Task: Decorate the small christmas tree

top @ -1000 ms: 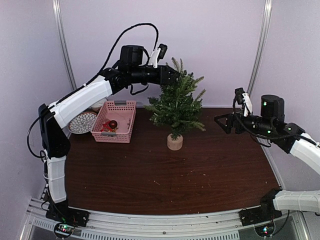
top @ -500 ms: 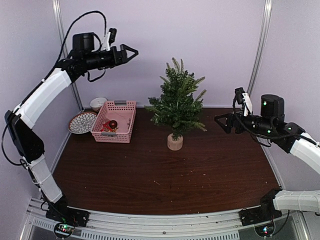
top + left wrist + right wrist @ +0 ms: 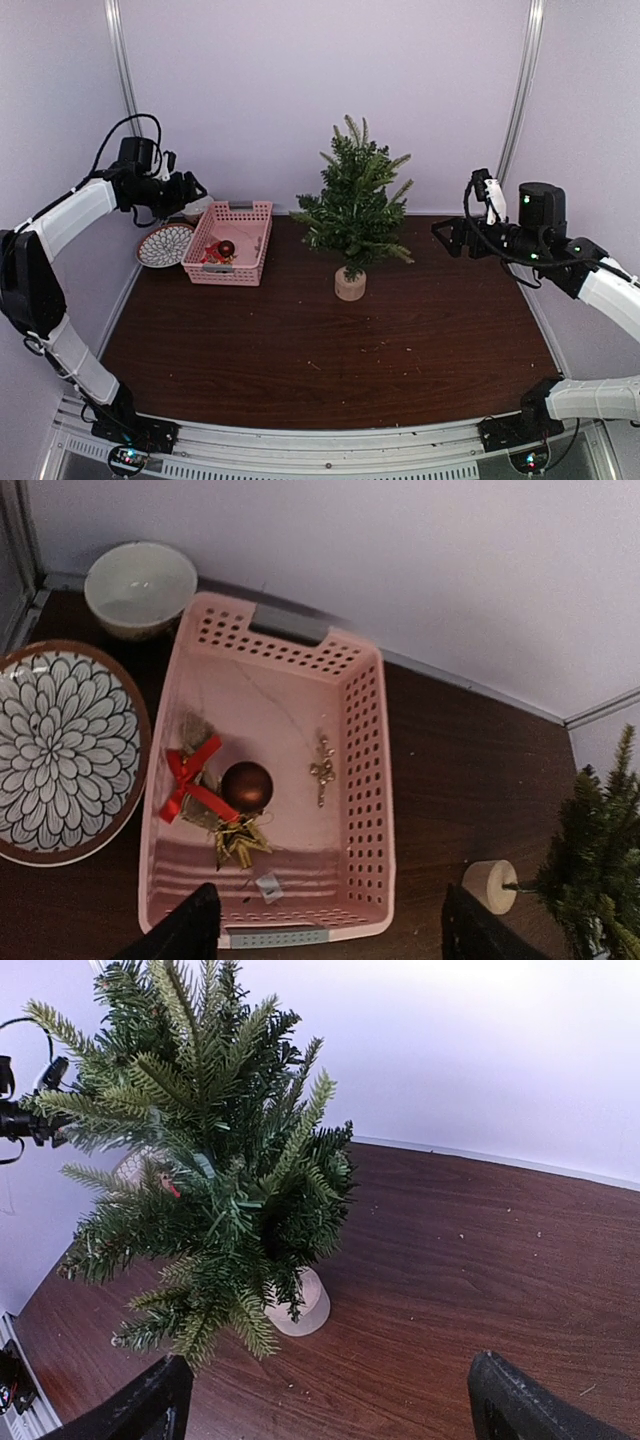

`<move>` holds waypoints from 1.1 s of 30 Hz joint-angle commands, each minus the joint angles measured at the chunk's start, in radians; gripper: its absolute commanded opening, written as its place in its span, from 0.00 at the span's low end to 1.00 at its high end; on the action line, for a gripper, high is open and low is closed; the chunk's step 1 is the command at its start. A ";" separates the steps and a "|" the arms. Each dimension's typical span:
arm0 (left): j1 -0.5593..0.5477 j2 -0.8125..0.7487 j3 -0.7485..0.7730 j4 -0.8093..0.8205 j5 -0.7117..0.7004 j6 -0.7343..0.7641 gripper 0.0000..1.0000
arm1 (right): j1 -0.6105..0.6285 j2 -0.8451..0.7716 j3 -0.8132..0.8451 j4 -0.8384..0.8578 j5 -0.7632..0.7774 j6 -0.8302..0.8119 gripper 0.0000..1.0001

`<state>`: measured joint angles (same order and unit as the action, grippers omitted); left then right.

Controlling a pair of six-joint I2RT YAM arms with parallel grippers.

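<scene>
The left gripper (image 3: 330, 920) is hanging spread and empty above the pink basket (image 3: 365, 730) at the left of the overhead view, with a brown ball (image 3: 246, 785) lying inside. The right gripper (image 3: 330, 1410) is gaping wide at the right edge, pinching nothing. The small christmas tree (image 3: 354, 205) is standing upright at upper centre.

The pink perforated basket (image 3: 365, 770), left of centre, looks like matt plastic; the dark red ball (image 3: 246, 785) inside it is glossy. The dark brown table (image 3: 400, 340) shows smooth wood grain. The small christmas tree (image 3: 200, 1160) has bristly green needles and a pale matt wooden stump (image 3: 302, 1307).
</scene>
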<state>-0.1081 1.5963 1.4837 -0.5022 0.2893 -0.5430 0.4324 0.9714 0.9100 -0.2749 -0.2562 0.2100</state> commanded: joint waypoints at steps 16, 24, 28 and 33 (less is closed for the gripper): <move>0.050 0.337 0.087 0.186 0.059 0.047 0.59 | -0.001 -0.040 -0.005 0.059 -0.107 -0.004 0.99; 0.044 0.460 0.237 0.152 -0.003 0.089 0.24 | -0.001 0.006 0.012 0.086 -0.131 0.014 1.00; 0.036 0.479 0.303 0.120 -0.041 0.120 0.02 | -0.001 0.013 0.015 0.105 -0.133 0.019 0.99; 0.032 0.479 0.350 0.084 -0.045 0.136 0.00 | -0.001 0.025 0.022 0.106 -0.147 0.020 0.99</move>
<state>-0.0669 2.0785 1.7779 -0.4046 0.2630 -0.4423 0.4324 0.9890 0.9100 -0.1982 -0.3794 0.2173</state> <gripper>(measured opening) 0.013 0.995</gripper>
